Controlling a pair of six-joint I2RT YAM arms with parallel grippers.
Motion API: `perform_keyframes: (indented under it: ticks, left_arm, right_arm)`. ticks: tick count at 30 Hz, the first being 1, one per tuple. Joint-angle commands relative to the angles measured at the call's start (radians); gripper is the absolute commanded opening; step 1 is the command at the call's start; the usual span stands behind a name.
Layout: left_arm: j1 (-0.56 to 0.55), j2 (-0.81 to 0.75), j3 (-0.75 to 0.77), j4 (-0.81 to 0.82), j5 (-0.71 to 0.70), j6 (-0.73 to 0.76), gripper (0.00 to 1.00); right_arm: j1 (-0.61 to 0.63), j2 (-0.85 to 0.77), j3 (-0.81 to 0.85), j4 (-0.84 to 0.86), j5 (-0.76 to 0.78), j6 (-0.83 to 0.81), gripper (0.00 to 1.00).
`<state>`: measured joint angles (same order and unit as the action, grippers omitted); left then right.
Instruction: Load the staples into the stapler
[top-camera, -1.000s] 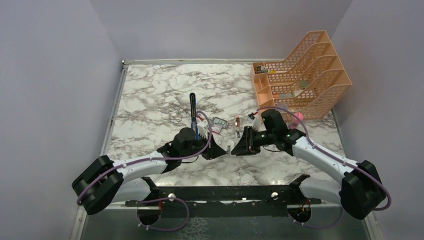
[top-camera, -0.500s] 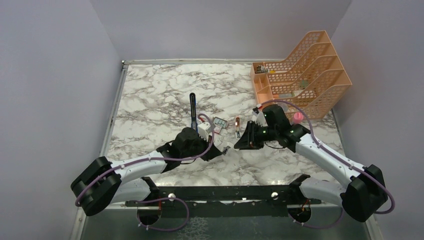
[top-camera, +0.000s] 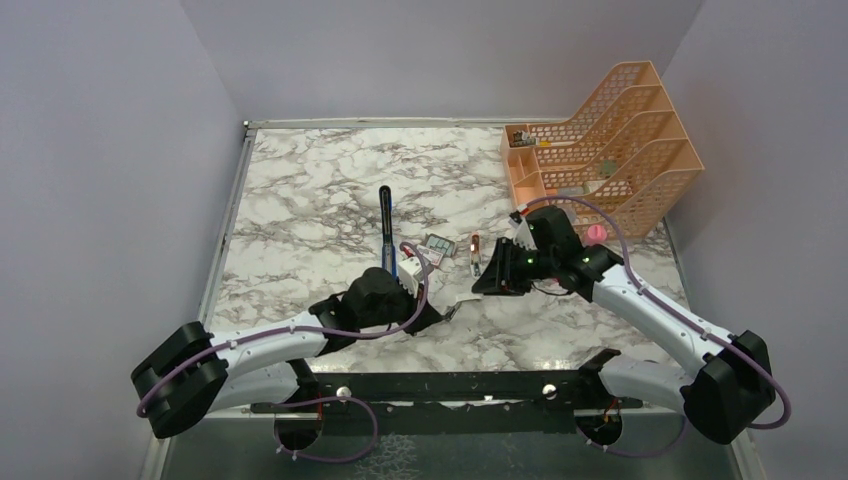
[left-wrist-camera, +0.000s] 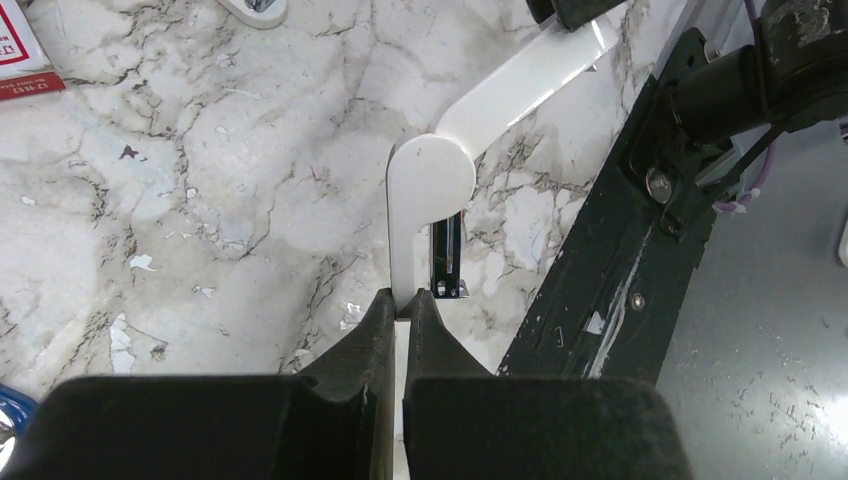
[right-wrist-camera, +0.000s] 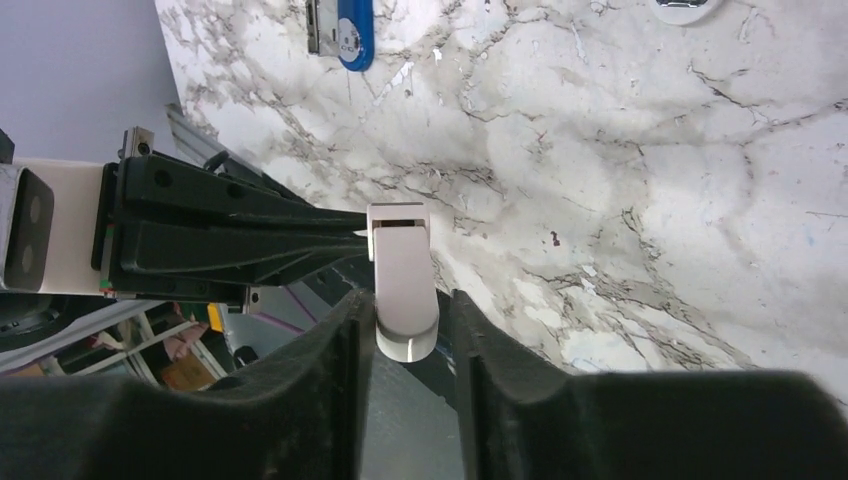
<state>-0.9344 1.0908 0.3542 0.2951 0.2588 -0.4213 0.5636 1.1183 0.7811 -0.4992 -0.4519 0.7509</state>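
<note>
Over the marbled table (top-camera: 300, 190), near edge, mid-handover: left gripper (left-wrist-camera: 402, 300) clamped shut on a pale rounded strip (left-wrist-camera: 430, 175), part of the stapler, right gripper (right-wrist-camera: 405, 300) parted loosely round it; staples box (top-camera: 437, 246) farther back; next, likely one firm grip, then on to loading the stapler.

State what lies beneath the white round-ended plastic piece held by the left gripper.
Beneath the white plastic piece: marble tabletop and a thin black-and-silver strip; the strip's remainder is covered.
</note>
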Motion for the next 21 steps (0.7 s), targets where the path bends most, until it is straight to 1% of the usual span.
perform_keyframes:
  ticks: [1,4,6,8,10,15,18,21]
  left_arm:
    - [-0.008,-0.027,0.009,0.003,-0.043,-0.015,0.00]
    - [-0.007,-0.006,0.031,0.007,-0.068,-0.080,0.00]
    - [-0.007,0.020,0.040,0.031,-0.070,-0.129,0.00]
    - [-0.007,0.047,0.050,0.059,-0.069,-0.178,0.00]
    - [-0.009,0.077,0.061,0.086,-0.063,-0.226,0.00]
    - [-0.018,0.153,0.105,0.125,-0.058,-0.288,0.00]
    - [-0.023,0.190,0.119,0.151,-0.062,-0.321,0.00]
    - [-0.031,0.225,0.128,0.172,-0.070,-0.341,0.00]
  right_arm:
    - [-0.004,-0.005,-0.014,0.044,-0.033,-0.014,0.47]
    - [-0.005,-0.017,-0.052,0.101,-0.085,-0.024,0.65]
    - [-0.005,-0.042,-0.080,0.146,-0.084,-0.030,0.72]
    - [-0.004,-0.054,-0.099,0.176,-0.056,-0.024,0.75]
    - [-0.003,-0.046,-0.107,0.190,-0.008,-0.020,0.75]
    - [0.014,0.005,-0.120,0.224,0.100,0.020,0.75]
    - [0.026,0.011,-0.136,0.235,0.153,0.057,0.70]
    - [0.033,0.004,-0.156,0.261,0.167,0.078,0.67]
